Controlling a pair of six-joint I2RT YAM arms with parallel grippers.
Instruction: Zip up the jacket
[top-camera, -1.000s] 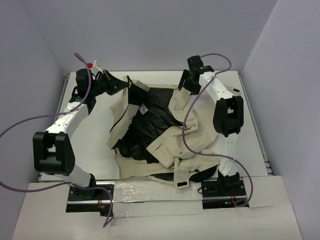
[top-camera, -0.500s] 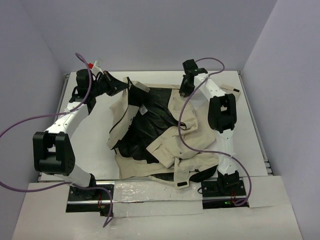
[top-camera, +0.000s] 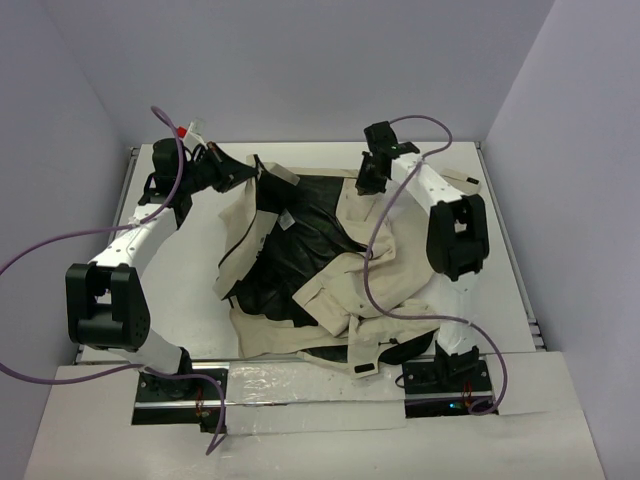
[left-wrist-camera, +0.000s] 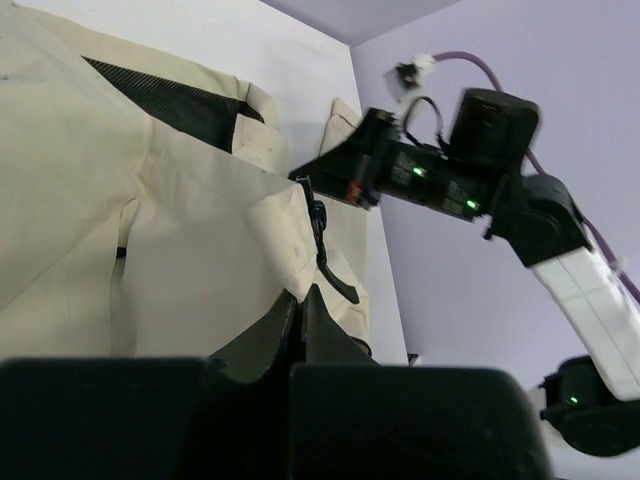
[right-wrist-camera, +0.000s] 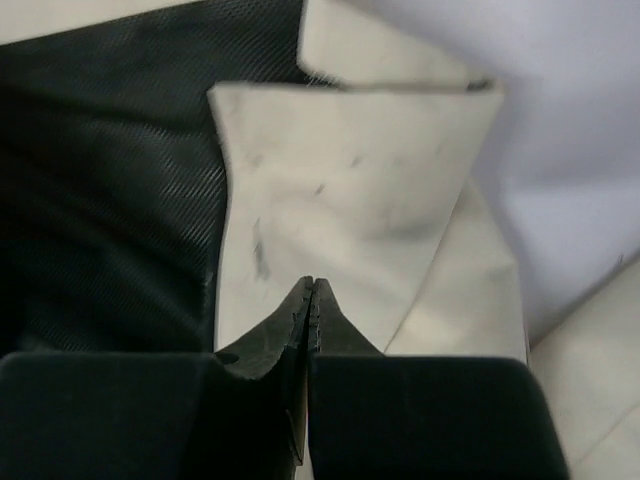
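Observation:
The jacket (top-camera: 385, 265) lies open on the white table (top-camera: 185, 280), beige outside, with its black lining (top-camera: 300, 245) and a small white label (top-camera: 285, 218) facing up. My left gripper (top-camera: 243, 172) is at the jacket's back left edge. In the left wrist view it (left-wrist-camera: 299, 293) is shut on a fold of beige fabric (left-wrist-camera: 100, 190), just below the dark zipper pull (left-wrist-camera: 322, 245). My right gripper (top-camera: 364, 186) is at the back right. Its shut tips (right-wrist-camera: 312, 283) are above a beige flap (right-wrist-camera: 350, 170) beside the lining (right-wrist-camera: 100, 180), and no fabric shows between them.
Purple walls close in the table at the back and on both sides. A crumpled sleeve and hem (top-camera: 365, 335) lie near the right arm's base. Purple cables (top-camera: 385, 255) hang over the jacket. The right arm (left-wrist-camera: 450, 175) appears across from the left wrist camera.
The right gripper has closed from wide open to shut. It also shifted a little left, over the jacket's back right flap. The left arm and its grip have stayed still.

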